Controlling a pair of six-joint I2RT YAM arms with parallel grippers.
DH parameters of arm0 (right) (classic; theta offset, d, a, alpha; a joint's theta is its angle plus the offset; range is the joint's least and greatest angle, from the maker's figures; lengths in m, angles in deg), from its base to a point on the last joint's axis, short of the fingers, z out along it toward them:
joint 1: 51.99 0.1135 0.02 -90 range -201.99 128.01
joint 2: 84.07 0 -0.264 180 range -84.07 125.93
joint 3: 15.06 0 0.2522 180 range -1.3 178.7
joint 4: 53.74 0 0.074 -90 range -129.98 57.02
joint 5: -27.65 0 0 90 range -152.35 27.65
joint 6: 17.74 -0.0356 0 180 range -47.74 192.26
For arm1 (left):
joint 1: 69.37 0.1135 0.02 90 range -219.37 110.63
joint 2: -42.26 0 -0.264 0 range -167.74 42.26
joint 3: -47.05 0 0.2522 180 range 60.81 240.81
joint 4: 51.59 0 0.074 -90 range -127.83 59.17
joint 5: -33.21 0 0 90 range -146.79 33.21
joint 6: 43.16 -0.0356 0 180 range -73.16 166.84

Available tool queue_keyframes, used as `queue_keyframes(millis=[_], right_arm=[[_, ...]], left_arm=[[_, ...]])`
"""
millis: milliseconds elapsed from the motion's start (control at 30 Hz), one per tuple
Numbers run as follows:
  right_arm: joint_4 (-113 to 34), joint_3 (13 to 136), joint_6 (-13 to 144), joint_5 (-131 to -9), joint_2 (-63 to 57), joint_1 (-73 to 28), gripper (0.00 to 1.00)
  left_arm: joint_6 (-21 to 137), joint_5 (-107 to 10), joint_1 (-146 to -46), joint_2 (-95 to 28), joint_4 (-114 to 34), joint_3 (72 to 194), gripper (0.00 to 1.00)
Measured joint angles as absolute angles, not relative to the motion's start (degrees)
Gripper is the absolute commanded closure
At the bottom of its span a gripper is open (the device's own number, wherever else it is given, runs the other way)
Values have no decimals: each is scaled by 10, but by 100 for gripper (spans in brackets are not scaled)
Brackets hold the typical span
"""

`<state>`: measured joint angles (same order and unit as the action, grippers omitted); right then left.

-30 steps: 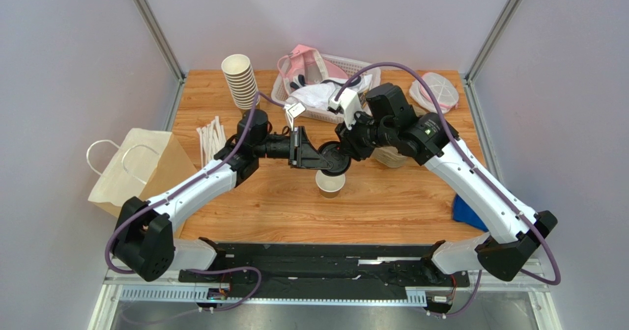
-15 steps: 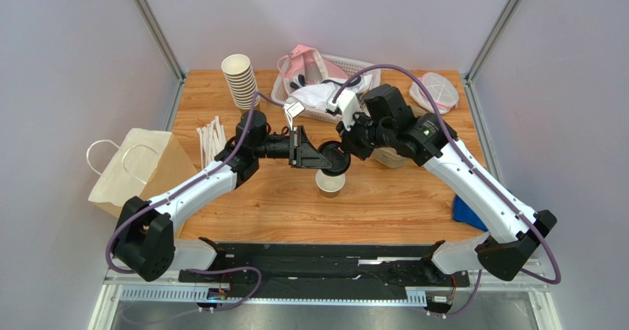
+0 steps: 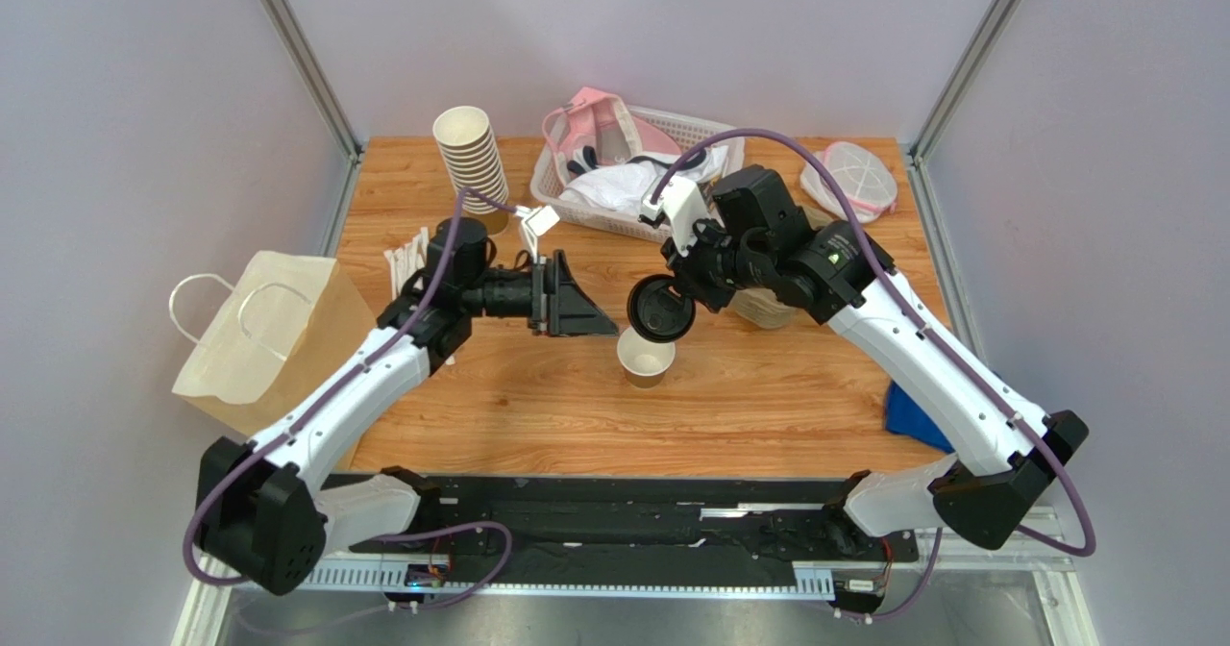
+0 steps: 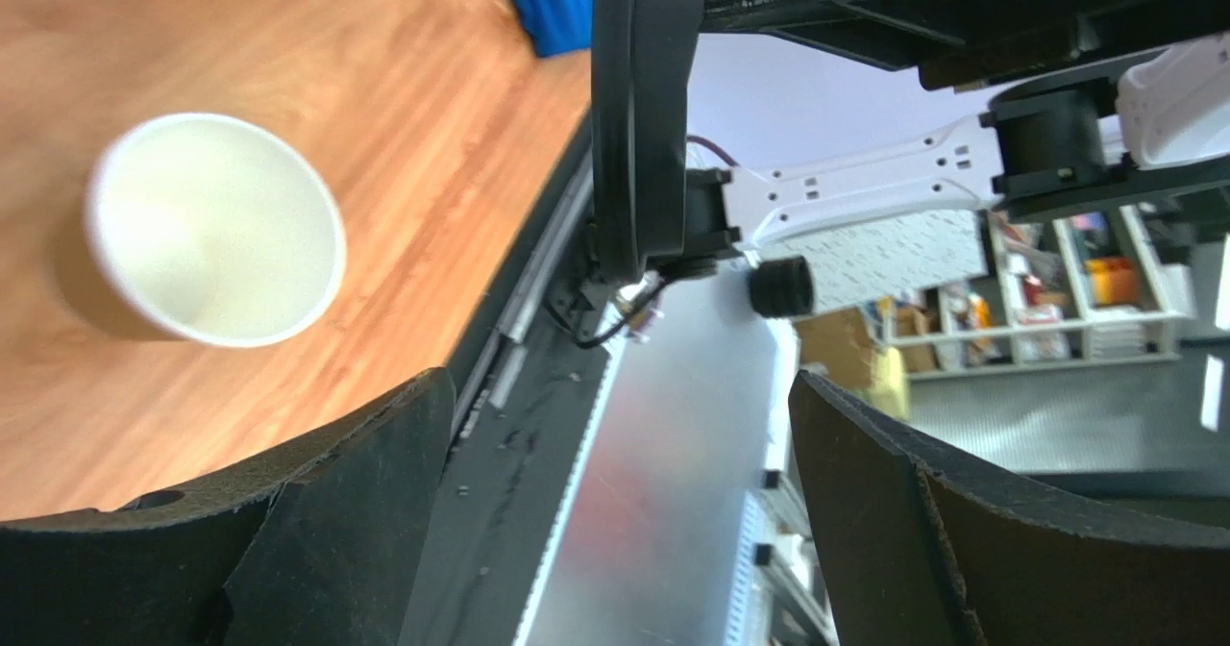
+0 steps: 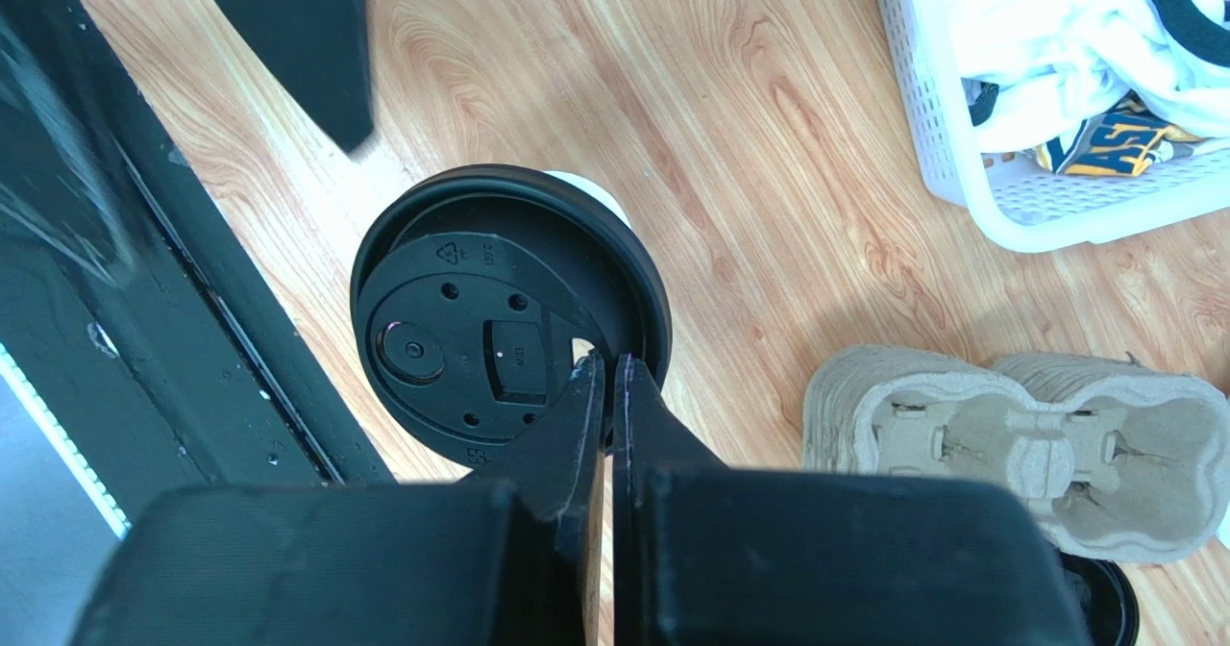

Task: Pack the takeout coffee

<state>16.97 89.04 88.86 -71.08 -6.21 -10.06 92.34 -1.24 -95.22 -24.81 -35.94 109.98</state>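
Takeout coffee is for now only an open paper cup, upright near the middle of the surface, its pale inside bare. My right hand is pressed together on the black lid, pinching it by one edge so the disc hangs tilted just above the cup's mouth, not seated on it. In the right wrist view a sliver of the white rim shows behind the lid. I judge I hold it by the edge so that my fingers are clear of the rim when the lid goes down.

My left hand is spread wide and holds nothing. It sits apart from the cup, just to its left, which leaves the mouth free for the lid.

The step in hand looks like capping. The lid must come level and centred before any pressing, or it may catch on one side and tip the light cup.

A paper bag lies at the left edge of the surface, which is likely where the capped cup goes
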Motion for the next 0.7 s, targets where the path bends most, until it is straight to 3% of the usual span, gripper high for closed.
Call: queue_keyframes(millis=[233,500,700], right_arm=[[178,892,897,-720,-26,-101,100],[197,906,913,-723,77,-98,100],[210,914,931,-724,127,-98,100]], left_arm=[[813,-18,-859,-199,-204,1154,2],[660,-85,-819,-322,-10,1409,1],[639,-109,-813,-325,0,1377,1]])
